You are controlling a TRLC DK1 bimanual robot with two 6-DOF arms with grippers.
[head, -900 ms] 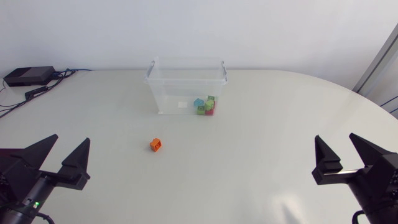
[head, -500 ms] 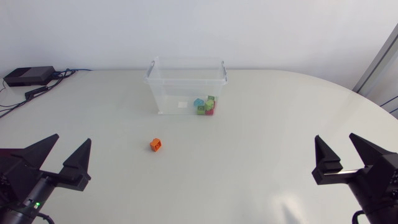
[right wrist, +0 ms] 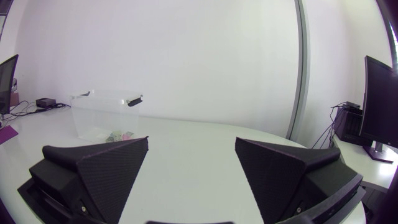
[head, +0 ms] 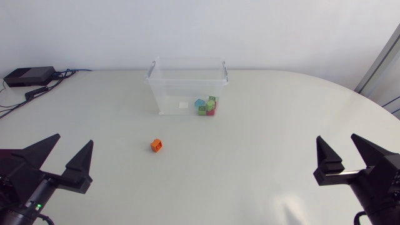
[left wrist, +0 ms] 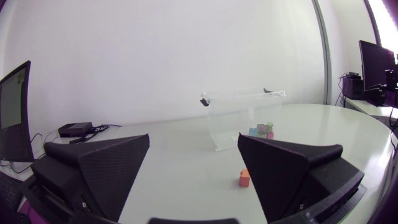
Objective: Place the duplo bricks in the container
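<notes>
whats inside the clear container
A huddle of blue, green and pink duplo bricks in one corner of the container; they overlap, so their count is hidden. The orange brick lies outside.

A lone brick (head: 156,145) lies on the table (head: 262,144) before the container (head: 172,87), which holds the other bricks (head: 205,106).

White table (head: 262,156); black box (head: 28,76) at its far-left corner.
</notes>
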